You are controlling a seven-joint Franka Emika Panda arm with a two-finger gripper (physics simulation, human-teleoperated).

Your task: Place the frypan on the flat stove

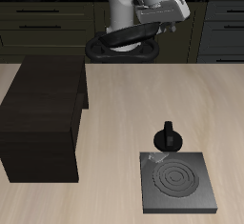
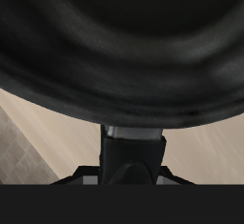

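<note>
My tool (image 1: 143, 39) is in plain view; it grips the frypan's handle. The frypan (image 1: 122, 47) hangs just beneath it, top center, above the desk (image 1: 133, 104). The flat stove (image 1: 175, 182) sits lower right.

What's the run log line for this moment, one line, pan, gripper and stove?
phase: carry | gripper: shut on frypan handle, held high at table's back | flat stove: bare, near front edge | frypan on stove: not yet

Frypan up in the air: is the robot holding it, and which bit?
Yes. The gripper holds the frypan by its long handle, lifted high above the table, away from the flat stove.
</note>
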